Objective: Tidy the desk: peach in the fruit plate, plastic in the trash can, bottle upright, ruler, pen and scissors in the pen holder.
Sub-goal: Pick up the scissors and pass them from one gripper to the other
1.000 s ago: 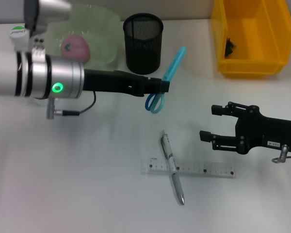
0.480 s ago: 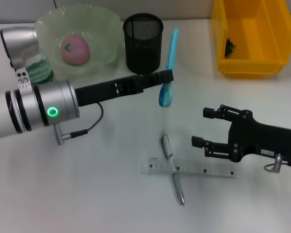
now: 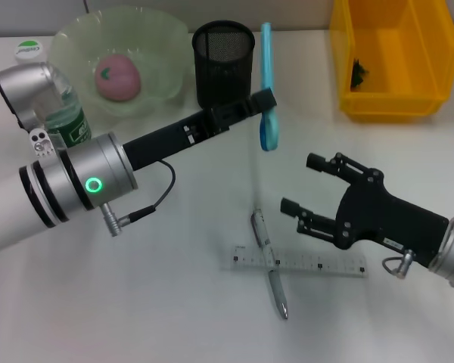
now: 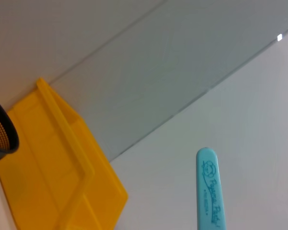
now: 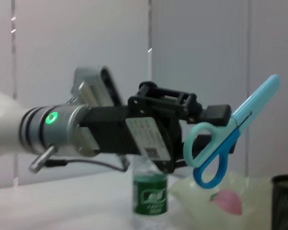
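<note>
Three items appear finished: the peach (image 3: 118, 76) lies in the fruit plate (image 3: 166, 45), the plastic (image 3: 358, 73) sits in the trash can (image 3: 393, 98), and the bottle (image 3: 64, 113) stands upright. The left claw (image 3: 263, 102) grips the scissors (image 3: 268, 83) in the air just beside the pen holder (image 3: 223, 64), handles down, covered blade pointing up, long axis clearly slanted. The right claw (image 3: 306, 185) hangs wide open above the surface (image 3: 136, 302). Pen (image 3: 268, 261) and ruler (image 3: 303, 265) lie crossed there, not yet stowed.
</note>
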Controlling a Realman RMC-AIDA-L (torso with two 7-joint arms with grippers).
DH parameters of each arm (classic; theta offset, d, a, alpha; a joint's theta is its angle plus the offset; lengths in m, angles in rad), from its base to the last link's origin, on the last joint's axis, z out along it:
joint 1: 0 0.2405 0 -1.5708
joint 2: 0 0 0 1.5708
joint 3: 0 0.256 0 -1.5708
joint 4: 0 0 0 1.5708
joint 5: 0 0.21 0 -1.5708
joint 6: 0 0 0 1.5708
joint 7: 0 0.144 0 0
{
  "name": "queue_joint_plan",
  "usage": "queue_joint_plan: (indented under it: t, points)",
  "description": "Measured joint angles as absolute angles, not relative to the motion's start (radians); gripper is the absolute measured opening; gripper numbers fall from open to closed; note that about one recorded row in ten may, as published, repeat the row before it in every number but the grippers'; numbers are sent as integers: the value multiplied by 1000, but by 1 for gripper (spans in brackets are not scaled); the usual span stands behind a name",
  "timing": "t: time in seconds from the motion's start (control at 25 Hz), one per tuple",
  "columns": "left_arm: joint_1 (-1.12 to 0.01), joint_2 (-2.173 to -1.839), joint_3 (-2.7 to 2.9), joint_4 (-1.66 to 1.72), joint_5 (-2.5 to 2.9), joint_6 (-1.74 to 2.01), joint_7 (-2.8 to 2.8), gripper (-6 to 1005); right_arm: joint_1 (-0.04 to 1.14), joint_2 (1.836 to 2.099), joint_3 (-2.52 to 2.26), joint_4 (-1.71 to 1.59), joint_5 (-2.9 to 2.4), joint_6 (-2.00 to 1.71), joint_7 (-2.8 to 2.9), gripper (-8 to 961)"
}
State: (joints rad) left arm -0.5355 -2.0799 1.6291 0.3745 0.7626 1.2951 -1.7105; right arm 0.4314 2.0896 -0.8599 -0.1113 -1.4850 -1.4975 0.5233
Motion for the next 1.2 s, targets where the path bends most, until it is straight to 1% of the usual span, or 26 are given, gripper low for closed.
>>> queue_joint_plan:
  t: [0.12,0.16,0.32,0.52,0.84,1.2]
  points:
    - [-532,-2080,1663,376,715,1284,-1705,269,440,2092,-859,-34,-1413,-1513,413,795]
    - [-526,-2080,1781,384,557,1238,-1687,269,443,2093,-859,-12,-1398,-1520,383,795]
    - [-526,-2080,1842,386,474,1218,-1671,269,455,2094,-852,62,-1329,-1542,293,795]
    - [-507,-2080,2063,441,172,1114,-1611,269,465,2094,-778,136,-1313,-1581,218,795]
    - [-489,-2080,2219,527,-77,987,-1533,268,488,2094,-686,200,-1320,-1587,142,795]
    - [-487,-2080,2305,577,-221,929,-1466,268,530,2094,-609,268,-1325,-1555,50,795]
